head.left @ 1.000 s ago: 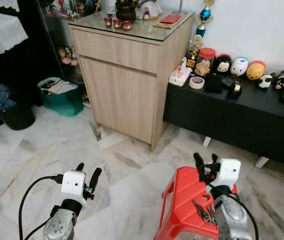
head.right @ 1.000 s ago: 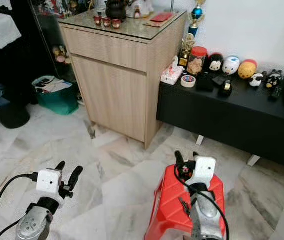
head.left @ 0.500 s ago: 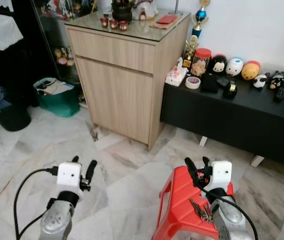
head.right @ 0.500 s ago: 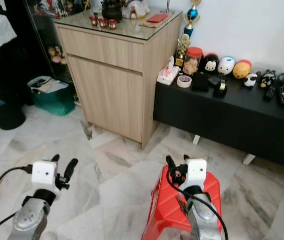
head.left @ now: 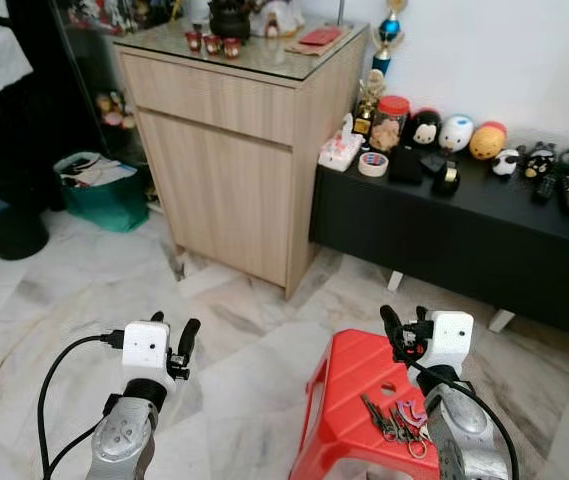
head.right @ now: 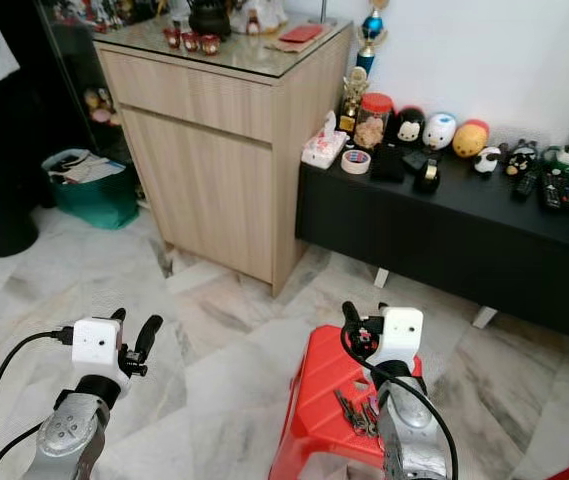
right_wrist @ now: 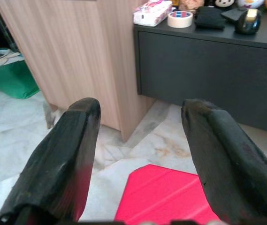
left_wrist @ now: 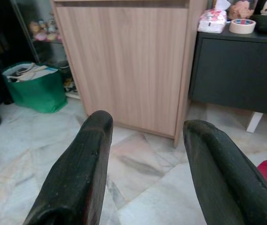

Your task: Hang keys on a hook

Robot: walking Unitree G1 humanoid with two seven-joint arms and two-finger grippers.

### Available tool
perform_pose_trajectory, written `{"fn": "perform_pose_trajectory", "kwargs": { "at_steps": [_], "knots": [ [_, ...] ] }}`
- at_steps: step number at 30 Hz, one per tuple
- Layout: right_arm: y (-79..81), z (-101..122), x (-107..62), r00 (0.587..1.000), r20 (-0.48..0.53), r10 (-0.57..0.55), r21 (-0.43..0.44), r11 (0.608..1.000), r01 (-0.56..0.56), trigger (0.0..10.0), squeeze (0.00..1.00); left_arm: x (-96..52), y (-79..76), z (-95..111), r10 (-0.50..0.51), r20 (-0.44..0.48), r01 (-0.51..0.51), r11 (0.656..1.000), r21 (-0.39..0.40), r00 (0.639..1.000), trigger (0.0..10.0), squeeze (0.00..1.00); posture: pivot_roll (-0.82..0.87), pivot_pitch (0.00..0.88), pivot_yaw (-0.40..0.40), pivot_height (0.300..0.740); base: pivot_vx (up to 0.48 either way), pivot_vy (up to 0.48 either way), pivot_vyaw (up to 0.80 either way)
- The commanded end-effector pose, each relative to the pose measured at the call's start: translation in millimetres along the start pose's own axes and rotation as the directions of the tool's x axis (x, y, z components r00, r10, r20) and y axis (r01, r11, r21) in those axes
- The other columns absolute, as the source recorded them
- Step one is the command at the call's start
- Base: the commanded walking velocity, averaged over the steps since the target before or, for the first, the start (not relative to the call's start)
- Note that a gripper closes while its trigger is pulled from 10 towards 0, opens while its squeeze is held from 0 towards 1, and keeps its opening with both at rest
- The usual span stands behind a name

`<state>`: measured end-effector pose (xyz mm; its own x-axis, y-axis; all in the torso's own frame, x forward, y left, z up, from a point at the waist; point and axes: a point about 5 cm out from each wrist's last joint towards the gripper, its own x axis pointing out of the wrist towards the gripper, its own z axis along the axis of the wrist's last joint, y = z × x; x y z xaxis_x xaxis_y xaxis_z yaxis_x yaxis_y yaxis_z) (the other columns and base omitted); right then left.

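The robot has shifted slightly to its right, so the keys (head.left: 396,419) on the red stool (head.left: 344,400) show more, but both the right end effector (head.left: 404,330) and left end effector (head.left: 174,340) are spread apart, holding nothing.

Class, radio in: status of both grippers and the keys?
Left gripper open, idle. Right gripper open above red plastic stool. Metal key bunch lies on stool, ungrasped.

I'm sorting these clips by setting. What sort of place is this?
Most likely a living room in a home: a wooden cabinet beside a low black sideboard lined with toy figures, a marble floor and a red plastic stool with keys on it.
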<state>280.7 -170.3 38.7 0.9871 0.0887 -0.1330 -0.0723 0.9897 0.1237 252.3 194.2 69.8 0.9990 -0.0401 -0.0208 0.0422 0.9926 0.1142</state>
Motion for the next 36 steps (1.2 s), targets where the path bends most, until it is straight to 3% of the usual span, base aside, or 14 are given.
{"fn": "perform_pose_trajectory", "kwargs": {
  "at_steps": [1,10,15,36],
  "knots": [
    [-2.3,5.2,3.1,1.0,0.01,-0.012,0.0,1.0,0.012,10.0,0.0,3.2,2.9,6.9,0.006,0.016,-0.007,1.0,0.006,1.0,10.0,0.0,0.05,0.0,-0.05,0.74,0.0,0.0,0.0],
    [-1.4,5.6,4.9,1.0,0.003,-0.014,-0.005,1.0,0.014,10.0,0.0,2.6,1.5,5.9,-0.002,0.013,0.002,1.0,0.02,1.0,10.0,0.0,0.05,0.0,-0.052,0.74,0.0,0.0,0.0],
    [-0.4,5.8,5.3,1.0,0.001,-0.013,-0.005,1.0,0.013,10.0,0.0,2.9,1.2,6.6,-0.001,0.014,0.0,1.0,0.023,1.0,10.0,0.0,0.06,0.0,-0.054,0.74,0.0,-0.48,0.0],
    [0.2,6.8,8.6,1.0,-0.002,-0.017,-0.005,1.0,0.017,10.0,0.0,4.0,-1.8,6.7,-0.006,0.013,0.006,1.0,0.003,1.0,10.0,0.0,0.05,0.0,-0.058,0.74,0.0,0.0,0.0]
  ]
}}
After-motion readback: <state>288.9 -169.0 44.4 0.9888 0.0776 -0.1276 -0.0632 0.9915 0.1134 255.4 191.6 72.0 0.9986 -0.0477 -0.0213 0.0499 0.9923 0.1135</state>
